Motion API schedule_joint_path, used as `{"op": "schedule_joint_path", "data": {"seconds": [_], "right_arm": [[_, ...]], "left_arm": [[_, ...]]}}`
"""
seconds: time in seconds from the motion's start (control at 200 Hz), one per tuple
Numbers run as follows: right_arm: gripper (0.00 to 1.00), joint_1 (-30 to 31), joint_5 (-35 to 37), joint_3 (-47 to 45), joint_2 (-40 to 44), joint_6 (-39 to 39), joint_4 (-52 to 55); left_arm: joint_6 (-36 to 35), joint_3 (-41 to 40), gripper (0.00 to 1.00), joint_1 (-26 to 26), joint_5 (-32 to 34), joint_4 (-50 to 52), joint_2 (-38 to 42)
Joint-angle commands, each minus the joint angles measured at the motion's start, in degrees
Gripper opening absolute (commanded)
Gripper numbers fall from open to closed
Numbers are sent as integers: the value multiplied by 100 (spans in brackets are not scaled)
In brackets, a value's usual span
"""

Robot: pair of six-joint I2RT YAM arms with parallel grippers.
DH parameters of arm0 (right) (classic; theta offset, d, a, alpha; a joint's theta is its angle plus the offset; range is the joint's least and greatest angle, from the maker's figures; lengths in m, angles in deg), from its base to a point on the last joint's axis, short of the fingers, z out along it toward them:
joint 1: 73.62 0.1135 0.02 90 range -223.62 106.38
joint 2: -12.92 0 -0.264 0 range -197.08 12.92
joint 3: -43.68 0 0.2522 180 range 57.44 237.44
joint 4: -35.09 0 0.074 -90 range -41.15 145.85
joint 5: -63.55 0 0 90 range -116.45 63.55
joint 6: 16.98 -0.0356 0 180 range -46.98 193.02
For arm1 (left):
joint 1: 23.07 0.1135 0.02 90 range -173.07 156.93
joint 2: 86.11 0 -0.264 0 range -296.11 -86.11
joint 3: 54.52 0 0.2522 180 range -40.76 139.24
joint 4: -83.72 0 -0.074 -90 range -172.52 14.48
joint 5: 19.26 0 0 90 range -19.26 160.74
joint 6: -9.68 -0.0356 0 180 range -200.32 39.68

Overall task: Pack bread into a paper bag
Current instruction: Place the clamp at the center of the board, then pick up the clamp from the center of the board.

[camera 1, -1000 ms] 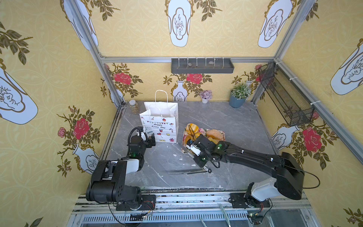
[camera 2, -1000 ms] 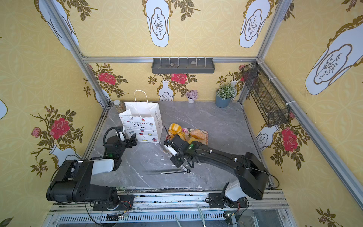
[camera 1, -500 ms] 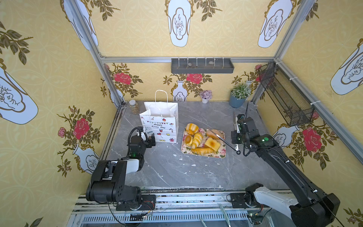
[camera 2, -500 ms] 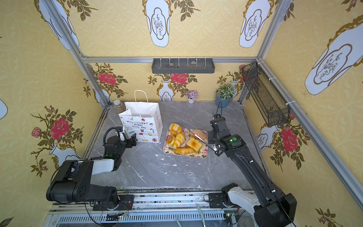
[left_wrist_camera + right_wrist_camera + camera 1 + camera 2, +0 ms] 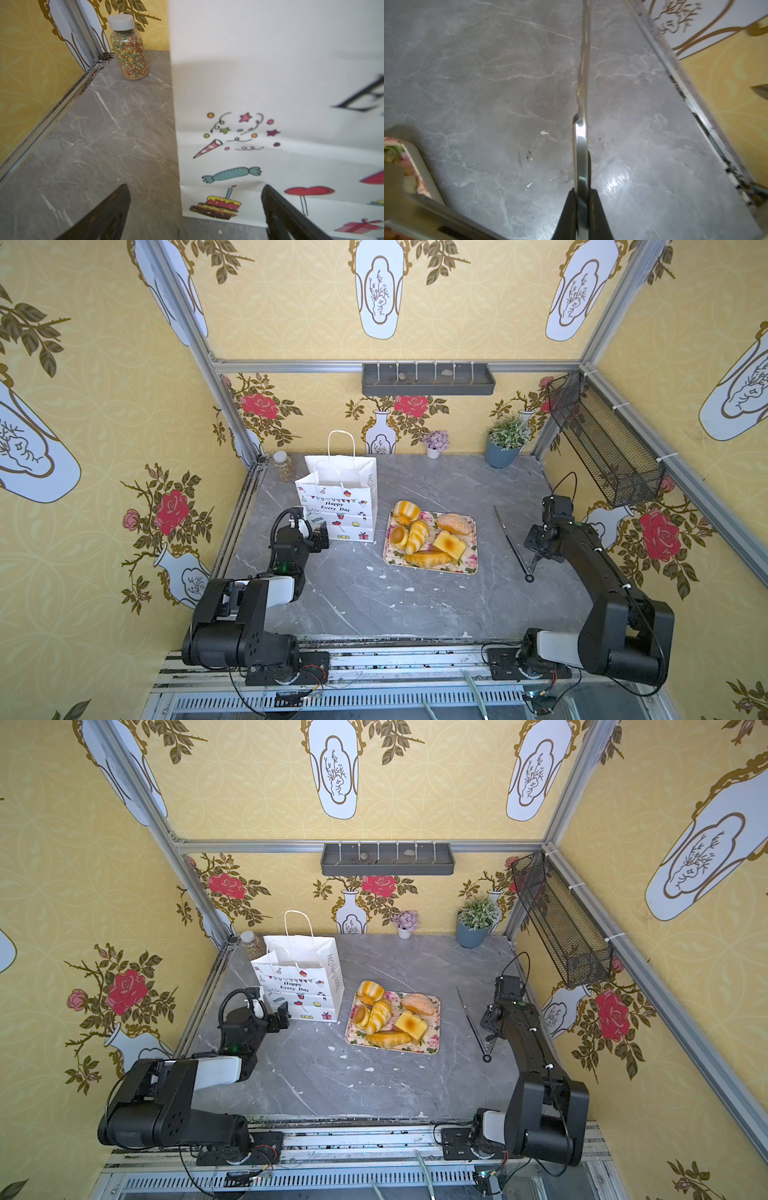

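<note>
The white paper bag [image 5: 338, 506] [image 5: 299, 986] stands upright and open-topped at the back left. Right of it, the bread lies on a floral tray [image 5: 470, 558]: pumpkin bun [image 5: 406, 512], seeded bun [image 5: 455, 523], square toast [image 5: 449, 545], long loaf [image 5: 428, 559], twisted roll [image 5: 417, 533], round bun [image 5: 399, 536]. My left gripper [image 5: 322, 537] [image 5: 195, 187] is open, just in front of the bag's [image 5: 249, 83] lower corner. My right gripper [image 5: 524, 543] [image 5: 581, 193] is shut on slim metal tongs [image 5: 505, 529] [image 5: 583, 104], right of the tray.
A jar of coloured beads [image 5: 284, 464] [image 5: 129, 47] stands in the back left corner behind the bag. A blue plant pot [image 5: 505, 443] and a small purple flower pot [image 5: 435, 443] line the back wall. A wire basket [image 5: 602, 448] hangs on the right wall.
My right arm, with the tongs in it, has swung from low across the tray's front, back to the right side of the table. The left arm has not moved.
</note>
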Motion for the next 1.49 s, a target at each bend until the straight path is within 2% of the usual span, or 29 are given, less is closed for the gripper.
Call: {"op": "schedule_joint_path", "data": {"seconds": [0.0, 0.145, 0.3, 0.425, 0.45, 0.47, 0.495, 0.51, 0.65, 0.75, 0.88, 1.01, 1.155, 1.49], "right_arm": [[0, 14, -586, 27, -419, -123, -882], [0, 44, -472, 371, -1253, -63, -899], [0, 174, -847, 398, -1422, 84, -1366], [0, 399, -601, 602, -1537, 215, -1323], [8, 419, -568, 624, -1549, 234, -1318], [19, 427, -549, 639, -1558, 260, -1318], [43, 448, -509, 644, -1546, 297, -1326], [53, 454, -457, 644, -1545, 301, -1319], [81, 461, 11, 706, -1523, 278, -1088], [94, 479, 76, 700, -1361, 249, -932], [100, 817, -197, 478, -863, 287, -893], [98, 1242, -144, 350, -776, 380, -706], [98, 1371, -282, 281, -1131, 554, -634], [98, 1542, 66, 224, -1475, 948, -834]], "left_arm": [[11, -21, 99, 9, 22, -125, 13], [15, -26, 99, 10, 22, -126, 10], [10, -25, 99, 11, 22, -125, 13], [12, -22, 99, 10, 22, -126, 10], [8, -26, 99, 9, 22, -125, 9], [12, -26, 99, 8, 22, -129, 13], [15, -24, 99, 8, 22, -129, 12], [15, -24, 99, 8, 22, -125, 6], [9, -21, 99, 8, 22, -126, 12], [10, -23, 99, 8, 23, -125, 12], [6, -20, 99, 8, 22, -131, 11], [7, -24, 99, 4, 22, -128, 7], [15, -25, 99, 9, 23, -130, 13], [10, -19, 99, 10, 24, -135, 13]]}}
